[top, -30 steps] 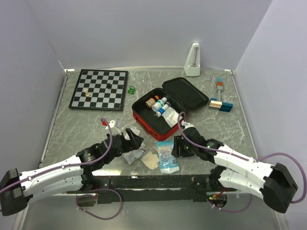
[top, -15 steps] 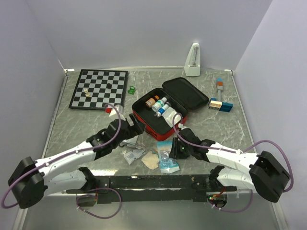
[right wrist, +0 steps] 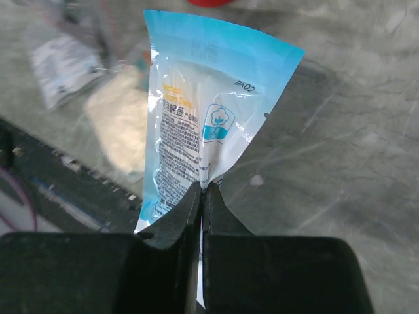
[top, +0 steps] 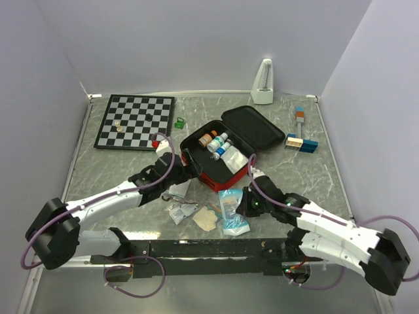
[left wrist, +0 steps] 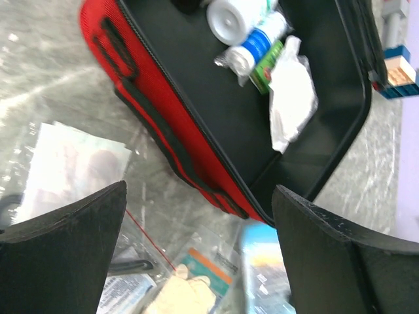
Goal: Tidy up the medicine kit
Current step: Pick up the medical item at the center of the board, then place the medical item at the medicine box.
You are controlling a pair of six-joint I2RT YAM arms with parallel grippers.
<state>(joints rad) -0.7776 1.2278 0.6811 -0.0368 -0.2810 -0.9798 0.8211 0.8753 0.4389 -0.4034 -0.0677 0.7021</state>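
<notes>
Entry: medicine kit (top: 208,179), lid open, middle of the surface (top: 118,176).
I log right end effector (right wrist: 201,190) clenched on a blue packet (right wrist: 196,118) at the kit's 6 o'clock; left end effector (top: 182,163) spread wide at its 9 o'clock.

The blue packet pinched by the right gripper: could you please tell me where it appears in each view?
Top external: blue packet, just in front of the medicine kit, at the right gripper.
Left wrist: packet, blurred, at the bottom edge below the kit.
Right wrist: packet at centre, in the shut gripper.
Shared landmark: the kit's red wall.
</notes>
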